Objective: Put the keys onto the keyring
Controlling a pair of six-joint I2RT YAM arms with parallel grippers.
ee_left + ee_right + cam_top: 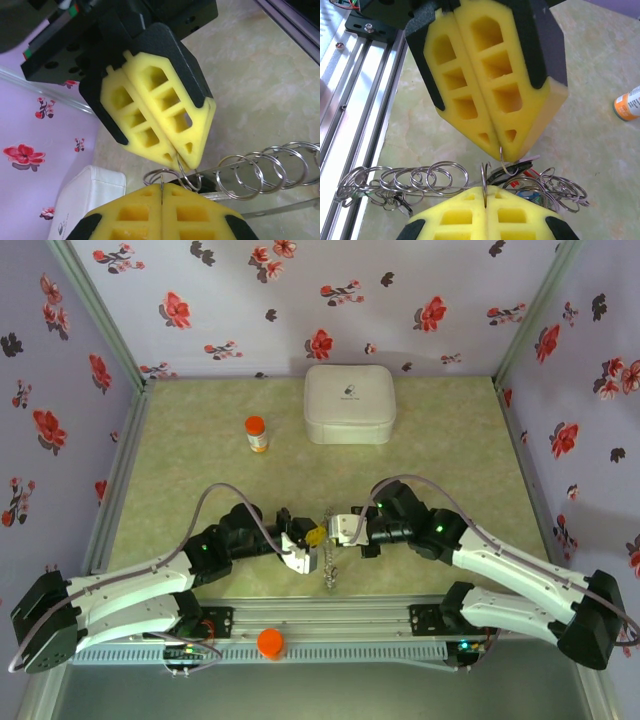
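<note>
left pincer (161,187): yellow foam, clamped on keyring (483,174) wire | right pincer (485,190): same | keyring: silver loops, chained

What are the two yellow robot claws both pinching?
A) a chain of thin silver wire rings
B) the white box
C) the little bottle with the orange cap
A: the yellow-padded left gripper and right gripper are each shut on the chain of thin silver wire rings between them.
</note>
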